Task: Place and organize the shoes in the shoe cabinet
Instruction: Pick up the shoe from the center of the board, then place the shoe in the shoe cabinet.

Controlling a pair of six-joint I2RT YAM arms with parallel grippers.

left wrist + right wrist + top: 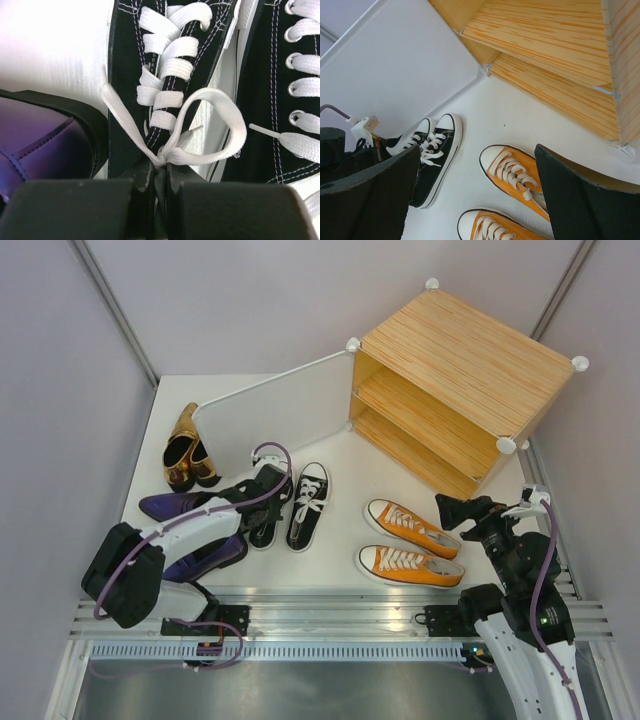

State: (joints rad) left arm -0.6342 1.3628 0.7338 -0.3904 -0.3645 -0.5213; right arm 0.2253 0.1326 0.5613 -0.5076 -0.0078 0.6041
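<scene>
1. Along the near edge of the table, left side: purple loafers, glossy. One lies just beside the edge, partly under the left arm. The other lies a little farther in.
2. Near edge, right of centre: orange sneakers, white soles and laces, side by side, toes pointing left. The second lies just beyond the first.
3. Right gripper, above the table near the right edge, just beyond the orange pair. Its fingers are spread wide and hold nothing.
4. Centre of the table: black canvas sneakers, white laces, lying parallel and close together, toes towards the far edge.
5. Left gripper, over the left sneaker of the black pair. Its fingers are pressed together, pinching the black fabric just below the lace bow.
6. Left edge, mid-depth: gold pumps, shiny, side by side.
7. Far right corner: shoe cabinet, striped light wood, set at an angle with its opening facing the near-left. The inner shelf splits it into two compartments, both showing bare wood. White knobs sit at the corners.
8. Door, a white panel swung open leftward from the cabinet's left front corner, its free end near the gold pumps.
</scene>
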